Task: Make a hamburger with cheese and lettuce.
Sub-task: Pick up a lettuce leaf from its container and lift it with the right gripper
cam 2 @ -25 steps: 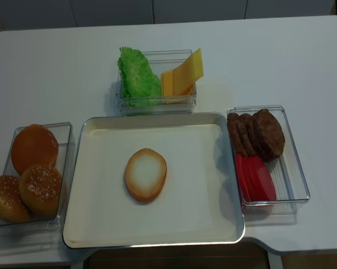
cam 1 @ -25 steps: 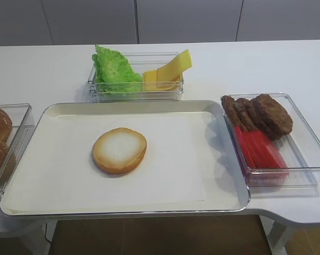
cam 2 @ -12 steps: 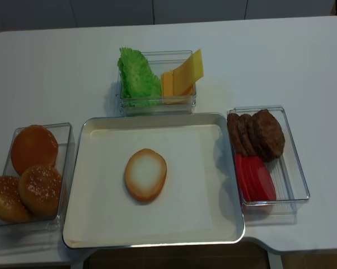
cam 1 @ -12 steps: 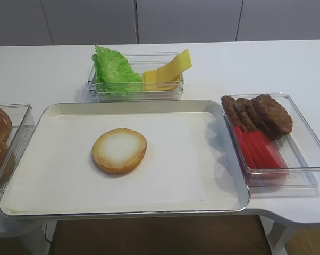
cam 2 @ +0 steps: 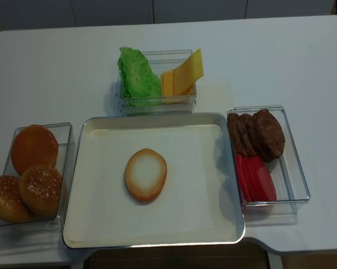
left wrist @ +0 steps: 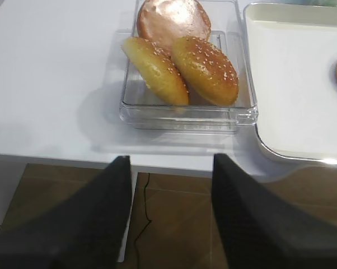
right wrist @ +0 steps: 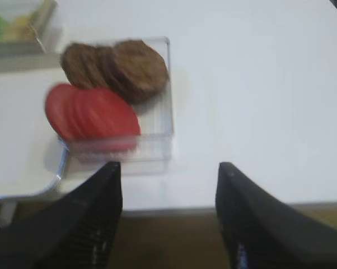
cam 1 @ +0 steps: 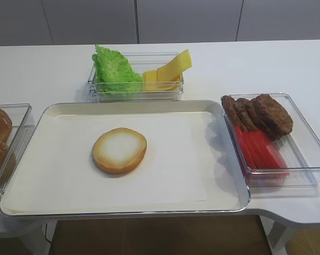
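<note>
The hamburger bun half [cam 1: 119,150] [cam 2: 145,174] lies cut face up in the middle of the white tray [cam 1: 53,114] [cam 2: 96,126]. Behind the tray a clear box holds the lettuce [cam 1: 114,70] [cam 2: 137,78] on its left and the yellow cheese slices [cam 1: 168,70] [cam 2: 184,74] leaning on its right. My right gripper [right wrist: 169,171] is open and empty, hovering off the table's front edge near the box of patties and red slices. My left gripper [left wrist: 171,162] is open and empty, off the front edge before the bun box. Neither gripper shows in the high views.
A clear box on the right holds dark patties [cam 1: 261,114] [right wrist: 117,65] and red slices [cam 1: 260,150] [right wrist: 93,111]. A clear box on the left holds brown bun halves. The table's front edge [cam 1: 287,215] curves at the right.
</note>
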Controlling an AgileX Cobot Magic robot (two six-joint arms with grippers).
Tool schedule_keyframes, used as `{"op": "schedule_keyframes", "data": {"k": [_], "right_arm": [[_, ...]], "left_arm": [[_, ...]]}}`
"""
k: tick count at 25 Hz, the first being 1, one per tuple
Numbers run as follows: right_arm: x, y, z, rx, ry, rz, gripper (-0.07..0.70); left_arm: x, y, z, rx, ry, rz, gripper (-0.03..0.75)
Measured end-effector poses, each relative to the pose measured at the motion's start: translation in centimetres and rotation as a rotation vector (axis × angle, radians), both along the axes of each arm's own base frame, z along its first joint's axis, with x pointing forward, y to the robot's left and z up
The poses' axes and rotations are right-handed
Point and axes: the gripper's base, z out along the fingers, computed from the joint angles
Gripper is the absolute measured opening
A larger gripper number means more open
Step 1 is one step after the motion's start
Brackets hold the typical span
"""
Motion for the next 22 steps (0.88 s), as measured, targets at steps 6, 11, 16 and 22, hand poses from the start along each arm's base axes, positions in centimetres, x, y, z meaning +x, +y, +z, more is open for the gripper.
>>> {"op": "schedule_keyframes", "data": {"k": [6, 11, 16, 22], "right_arm": [[1.5, 0.7, 2.8, 0.135, -0.102, 0.036, 0.406], [4.6, 0.8, 5.6, 0.128, -0.111, 0.068, 0.406], [8.0, 0.4, 8.6, 0.121, -0.144, 0.049, 0.406], [12.4, 0.5, 11.0, 0.095, -0.114, 0.087, 0.406]], "left_arm": [[0.0, 0.0, 0.0, 0.0, 0.0, 0.0, 0.351], [0.0, 0.0, 0.0, 0.0, 0.0, 0.0, 0.351], [0.0, 0.0, 0.0, 0.0, 0.0, 0.0, 0.351], [0.0, 0.0, 0.0, 0.0, 0.0, 0.0, 0.351]]}}
